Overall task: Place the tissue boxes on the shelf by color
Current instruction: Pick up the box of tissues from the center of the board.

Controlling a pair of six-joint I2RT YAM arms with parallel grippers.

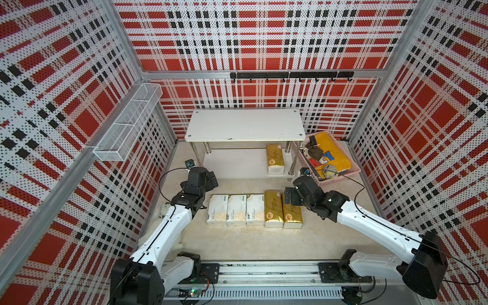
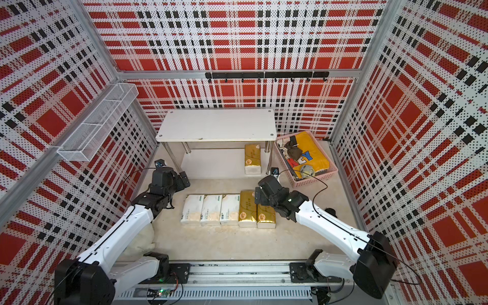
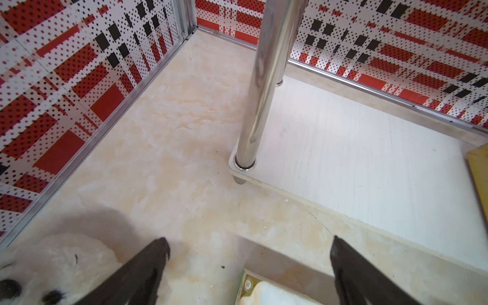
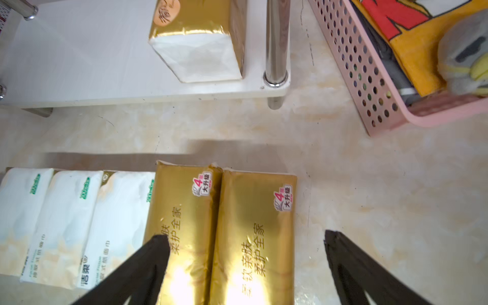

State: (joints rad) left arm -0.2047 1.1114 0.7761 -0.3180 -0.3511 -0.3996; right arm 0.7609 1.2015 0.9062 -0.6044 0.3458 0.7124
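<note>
The shelf (image 1: 244, 125) stands at the back, and one gold tissue box (image 1: 275, 158) lies on its lower board (image 4: 79, 52), by the right front leg. Five tissue boxes lie in a row on the floor: three white (image 1: 236, 209) on the left and two gold (image 1: 273, 208) on the right. My right gripper (image 4: 245, 235) hovers open over the outer gold one (image 4: 253, 237), with one finger above the inner gold one. My left gripper (image 3: 249, 241) is open and empty near the shelf's left front leg (image 3: 264, 92), just behind the end white box (image 3: 264, 290).
A pink basket (image 1: 340, 179) of clothes and toys sits right of the shelf, close to my right wrist. A white plush toy (image 3: 60, 264) lies under my left arm. A wire basket (image 1: 126, 126) hangs on the left wall and a hook rail (image 1: 290, 75) on the back wall.
</note>
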